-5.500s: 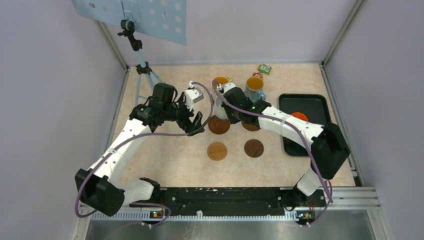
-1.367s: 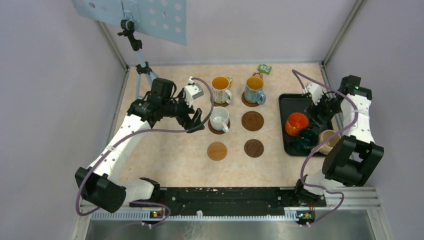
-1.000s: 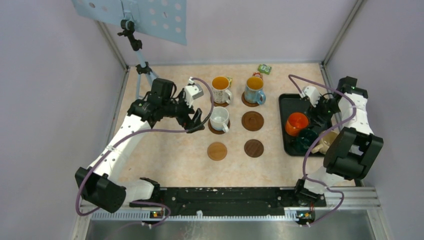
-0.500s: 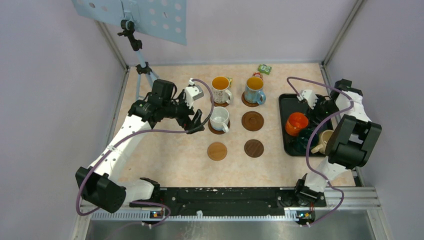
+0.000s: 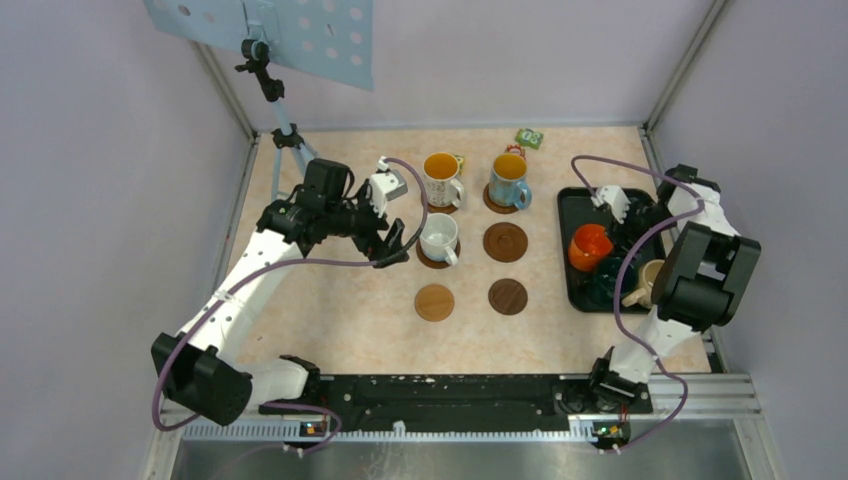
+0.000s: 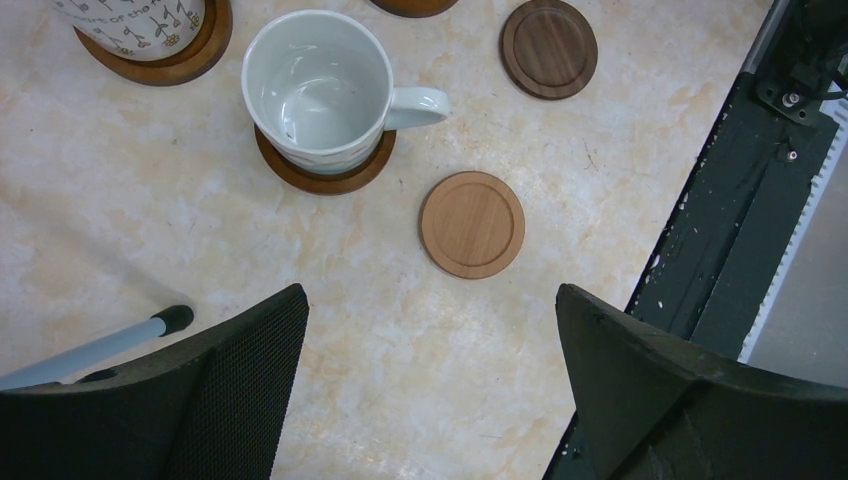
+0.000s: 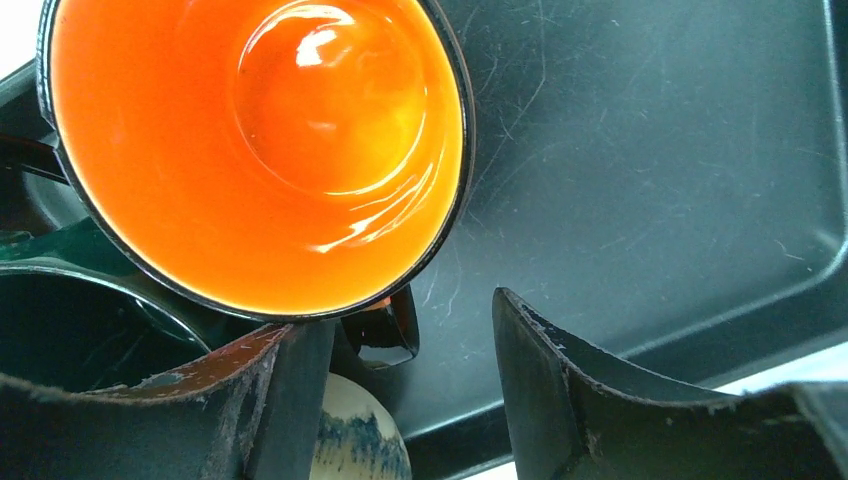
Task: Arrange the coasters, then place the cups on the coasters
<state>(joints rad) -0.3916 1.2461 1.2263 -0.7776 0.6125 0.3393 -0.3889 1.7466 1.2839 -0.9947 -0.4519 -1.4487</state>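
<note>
One orange cup [image 7: 260,150] sits in the black tray [image 7: 650,150], its handle between my right gripper's [image 7: 400,335] parted fingers. Well left of the tray, my left gripper [image 6: 430,295] hangs wide open near the white cup [image 6: 320,85].

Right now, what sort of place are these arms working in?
Probably a lab test cell, not a kitchen: plain walls box in the marbled tabletop, a perforated panel stands on a tripod at far left, and a metal rail runs along the near edge.
</note>
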